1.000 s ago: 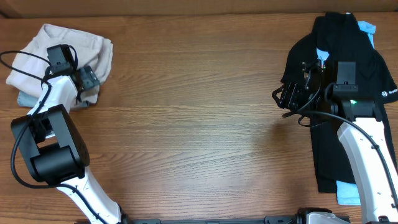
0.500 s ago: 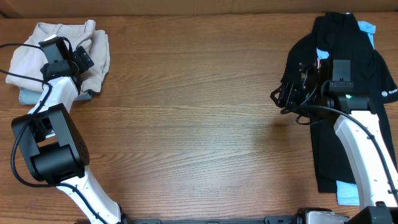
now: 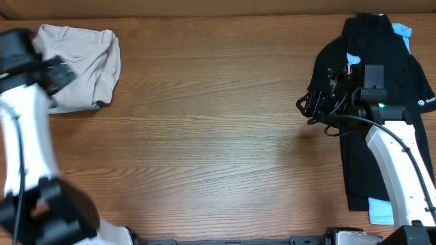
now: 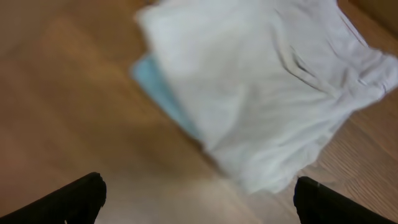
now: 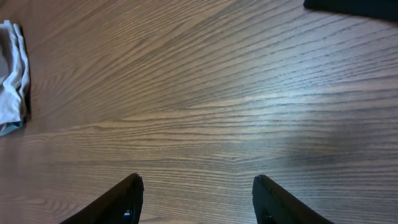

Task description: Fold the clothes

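— Where are the khaki shorts (image 4: 280,87) found?
— Bunched on the surface (image 5: 205,93), just ahead of the left claw (image 4: 198,190) and a little to its right. A light-blue cloth (image 4: 163,87) is seen under them.
— And the claws?
— The left claw is spread wide, nothing held. The right claw (image 5: 198,190) is half spread, empty, well apart. The left claw is judged nearer; no long axis can be told.
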You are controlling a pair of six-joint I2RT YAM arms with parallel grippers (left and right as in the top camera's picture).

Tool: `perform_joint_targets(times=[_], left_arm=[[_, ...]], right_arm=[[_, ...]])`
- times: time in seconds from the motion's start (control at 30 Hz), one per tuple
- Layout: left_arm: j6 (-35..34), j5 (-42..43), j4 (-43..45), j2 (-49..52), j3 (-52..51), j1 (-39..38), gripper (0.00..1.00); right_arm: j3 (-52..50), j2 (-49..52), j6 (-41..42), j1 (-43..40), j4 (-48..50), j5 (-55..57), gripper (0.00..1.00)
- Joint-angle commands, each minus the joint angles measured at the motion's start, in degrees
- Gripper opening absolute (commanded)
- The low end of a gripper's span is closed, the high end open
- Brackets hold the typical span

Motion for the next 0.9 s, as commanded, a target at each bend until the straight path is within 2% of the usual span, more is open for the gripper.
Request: perform_joint_targets(times=[0.0,0.13,0.33,0.87], left_arm=[[1.92,4.17,-2.67,0.66,-1.64,3.89,1.00],[8.33,10.82,-2.38,2.43,-5.53,6.23,1.00],[11.89,11.21,1.01,6.95,-9.77,6.40,1.00],[11.96,11.02,18.64,22.97,-9.77,5.03,1.00]], right_arm=[[1.49,-0.26,-0.44,-0.07,0.17,-0.50,0.61],[1.49,-0.26,-0.42,-0.07,0.09,-0.50,0.60],[1.49,-0.26,-0.44,-0.07,0.09,-0.50,0.61],[1.49,-0.26,-1.70,-0.07,-0.96,-0.48,0.66]])
